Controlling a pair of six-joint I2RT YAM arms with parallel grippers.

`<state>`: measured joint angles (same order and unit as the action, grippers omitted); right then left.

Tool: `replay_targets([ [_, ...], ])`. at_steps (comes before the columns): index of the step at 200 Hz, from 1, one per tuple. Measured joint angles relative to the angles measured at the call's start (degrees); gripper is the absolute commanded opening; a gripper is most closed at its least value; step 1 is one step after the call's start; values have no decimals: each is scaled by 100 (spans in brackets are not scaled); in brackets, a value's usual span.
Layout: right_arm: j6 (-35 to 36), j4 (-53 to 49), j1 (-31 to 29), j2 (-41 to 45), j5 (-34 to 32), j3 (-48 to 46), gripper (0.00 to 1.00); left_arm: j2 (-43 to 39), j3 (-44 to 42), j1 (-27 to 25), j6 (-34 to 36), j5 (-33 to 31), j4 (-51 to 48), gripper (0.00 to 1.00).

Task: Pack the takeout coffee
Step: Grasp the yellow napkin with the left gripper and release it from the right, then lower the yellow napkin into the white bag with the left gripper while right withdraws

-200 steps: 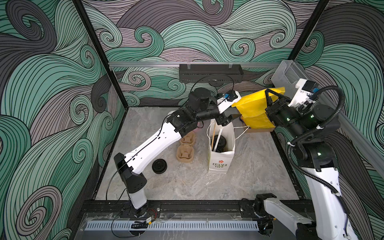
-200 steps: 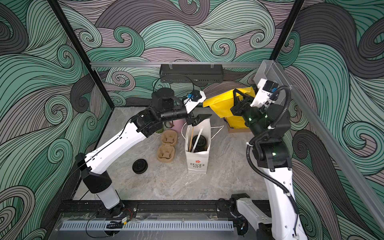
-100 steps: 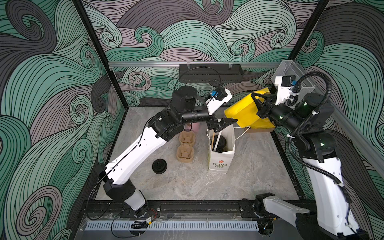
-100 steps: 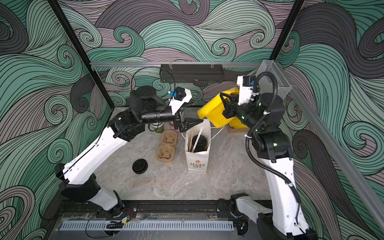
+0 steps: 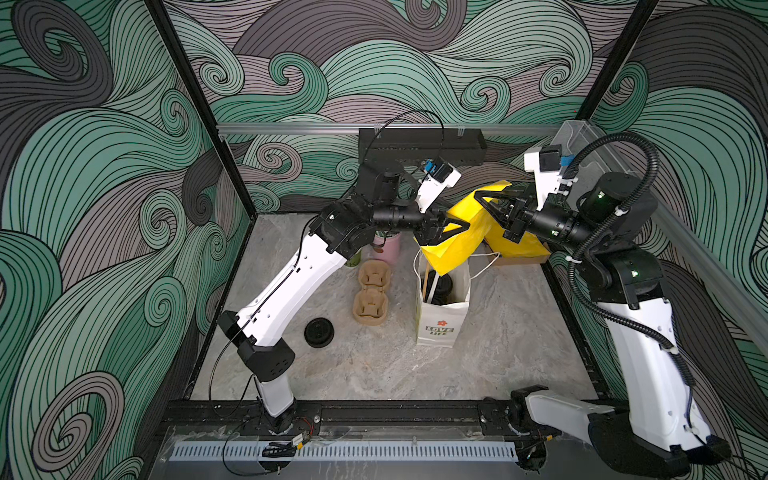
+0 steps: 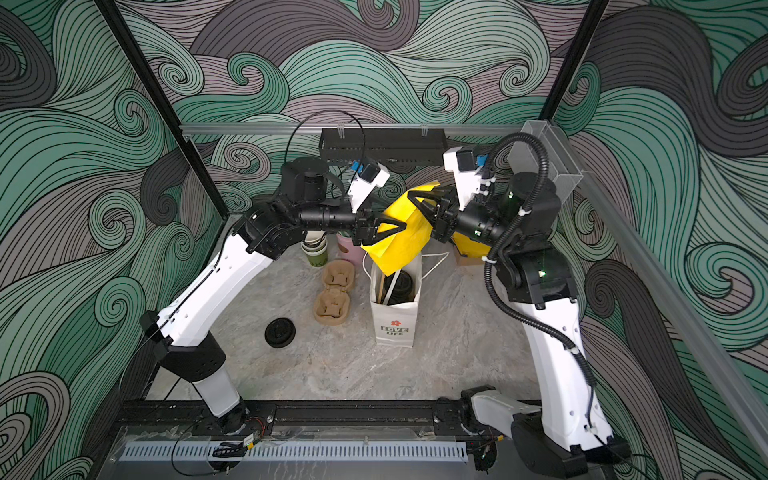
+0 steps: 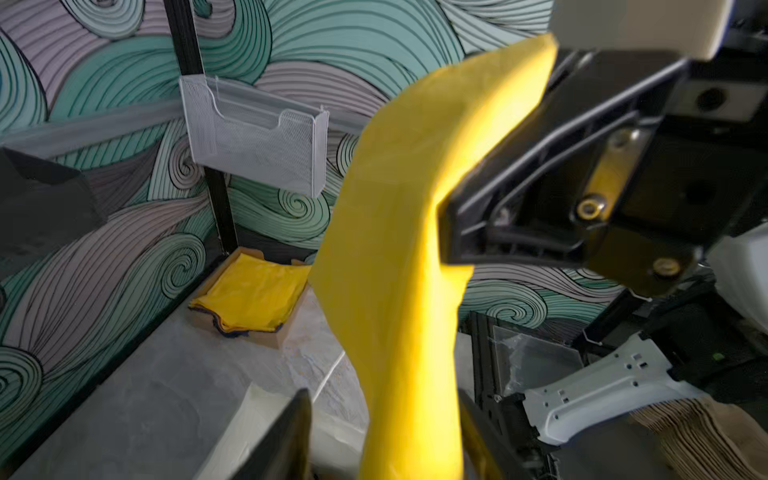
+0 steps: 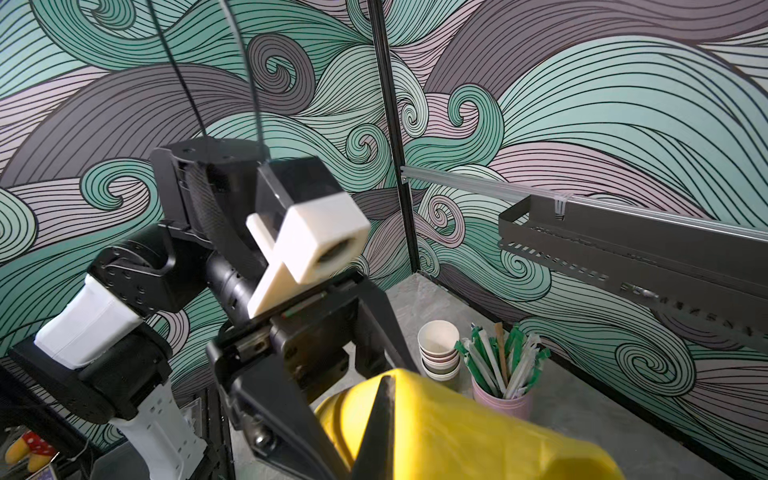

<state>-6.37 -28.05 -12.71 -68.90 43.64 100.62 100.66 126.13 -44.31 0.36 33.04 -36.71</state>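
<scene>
The right claw (image 5: 484, 203) has swung left since a second ago, carrying the yellow sheet (image 5: 459, 249) from the far right corner towards the middle. It is pressed together on the sheet's upper edge. Half a second ago the sheet hung to the right of the white bag (image 5: 442, 324). Now its lower corner droops over the far side of the bag's mouth in both top views (image 6: 397, 249).

The left claw (image 5: 451, 235) has met the sheet from the left. Its fingers (image 7: 291, 436) are spread, one on either side of the sheet (image 7: 395, 249), and a gap shows between one finger and the paper.

The takeout coffee (image 5: 444, 286) sits inside the white bag as before, with only a black lid showing (image 6: 400, 284). The bag has not moved. The loose lid (image 5: 318, 332) and the brown carriers (image 5: 371, 295) to its left also lie where they were.
</scene>
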Motion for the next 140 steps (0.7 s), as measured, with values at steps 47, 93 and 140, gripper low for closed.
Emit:
replay_targets([
  [47,15,-46,-39,2,-195,-7,24,-11,-262,85,-332,352,203,0],
  [93,310,-887,-57,472,-1705,-9,58,-35,-227,79,-966,-186,-28,0],
  [140,382,-1469,-57,1298,-3274,-348,56,-79,232,11,-2033,-1314,-1064,0],
])
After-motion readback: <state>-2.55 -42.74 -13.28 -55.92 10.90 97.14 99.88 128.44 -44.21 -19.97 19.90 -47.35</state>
